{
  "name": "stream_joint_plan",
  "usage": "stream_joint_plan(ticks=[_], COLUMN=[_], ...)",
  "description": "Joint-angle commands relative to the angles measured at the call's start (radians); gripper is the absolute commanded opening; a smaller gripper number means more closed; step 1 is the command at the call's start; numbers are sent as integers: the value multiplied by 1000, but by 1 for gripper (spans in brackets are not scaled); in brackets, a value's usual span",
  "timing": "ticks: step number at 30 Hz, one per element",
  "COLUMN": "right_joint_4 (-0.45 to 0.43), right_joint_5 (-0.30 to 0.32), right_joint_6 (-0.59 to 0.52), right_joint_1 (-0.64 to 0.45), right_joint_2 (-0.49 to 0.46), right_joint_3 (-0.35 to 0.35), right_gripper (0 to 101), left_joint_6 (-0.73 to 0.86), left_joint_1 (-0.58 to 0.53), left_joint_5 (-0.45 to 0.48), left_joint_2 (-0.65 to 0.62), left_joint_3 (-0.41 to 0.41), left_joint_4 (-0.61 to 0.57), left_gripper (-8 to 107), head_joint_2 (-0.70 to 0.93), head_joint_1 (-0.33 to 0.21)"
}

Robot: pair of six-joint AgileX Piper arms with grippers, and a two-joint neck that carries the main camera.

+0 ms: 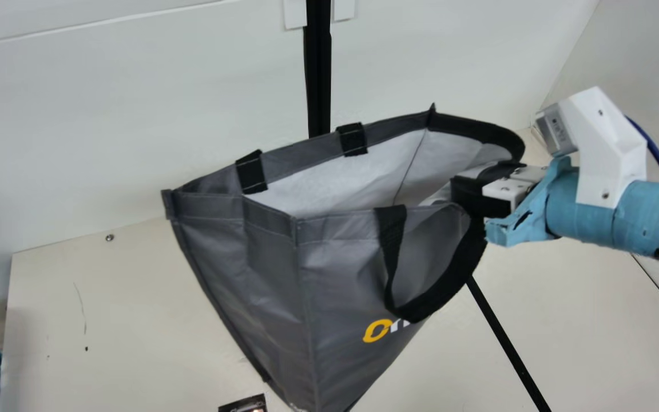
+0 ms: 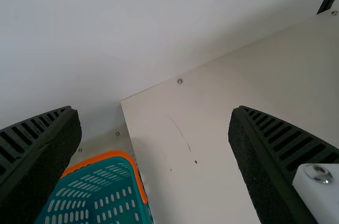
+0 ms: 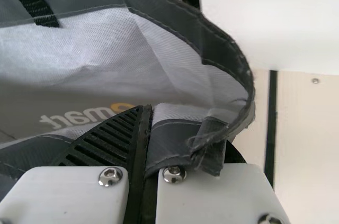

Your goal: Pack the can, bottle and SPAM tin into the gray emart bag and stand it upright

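The gray bag (image 1: 266,297) leans above the counter (image 1: 129,309), its mouth open and its pale lining (image 1: 335,183) in sight. I cannot tell whether its base touches down. The right tool (image 1: 460,191) is pressed together on the rim at one end of the mouth. The left tool (image 2: 154,108) is spread with nothing between its fingers, over at the left beside a teal basket (image 2: 115,154).

The step in hand looks like opening the bag and setting it upright. It would go best to keep that pinch firm, lower the base flat, and bring the left tool to the opposite rim so that the mouth is held from both ends. The soft walls may fold inward if pulled unevenly. The black handle (image 1: 444,286) loops down close to the right tool and could snag on release. A dark item (image 1: 243,405) near the base could tip the bag if it settles on it.
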Motion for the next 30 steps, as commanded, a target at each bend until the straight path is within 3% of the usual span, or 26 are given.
stream_joint_plan(ticks=[1, 18, 30], right_joint_4=[0, -4, -17], right_joint_5=[-2, -2, -2], right_joint_6=[-8, -92, -142], right_joint_1=[-25, -223, -343], right_joint_2=[13, 186, 336], right_joint_3=[-7, -150, -307], right_gripper=[0, 0, 0], left_joint_6=[0, 0, 0], left_joint_1=[0, 0, 0], left_joint_5=[0, 0, 0], left_joint_2=[0, 0, 0], left_joint_3=[0, 0, 0], left_joint_4=[0, 0, 0], left_gripper=[90, 90, 90], head_joint_2=[-2, -2, -2], head_joint_1=[-23, -23, -23])
